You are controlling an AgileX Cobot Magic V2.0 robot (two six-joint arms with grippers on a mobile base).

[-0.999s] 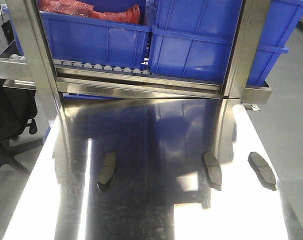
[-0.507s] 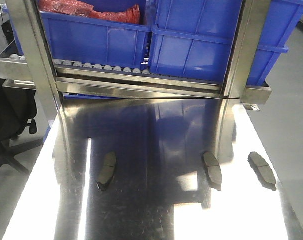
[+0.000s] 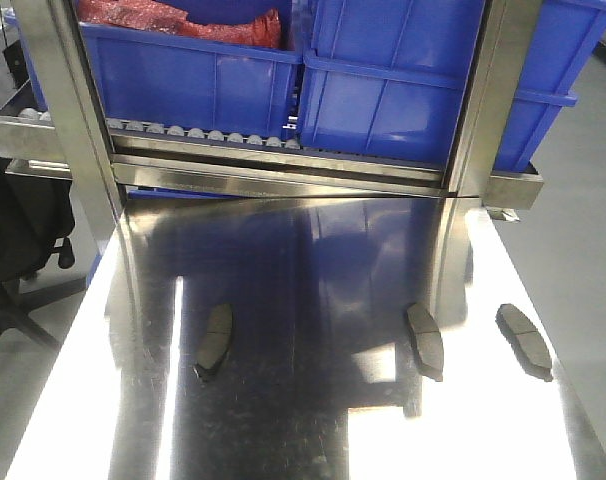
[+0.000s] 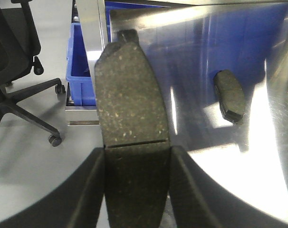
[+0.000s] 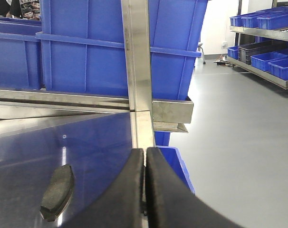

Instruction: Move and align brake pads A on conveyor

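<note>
The left end effector (image 4: 137, 151) is clamped on a pad (image 4: 129, 95), held by the desk's (image 3: 283, 430) left edge. Three more lie apart in a row on the steel desk: left pad (image 3: 216, 340), middle pad (image 3: 424, 340) and right pad (image 3: 524, 340). The right end effector (image 5: 145, 153) is pressed together, empty.

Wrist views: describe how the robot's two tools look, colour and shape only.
The left tool shows two broad, matte black fingers with rounded, outward-curving outer edges. The right tool has the same black fingers, slightly glossier, tapering to narrow rounded tips. No cables, markings or labels show on either, and the arms themselves are out of frame in every view.
</note>
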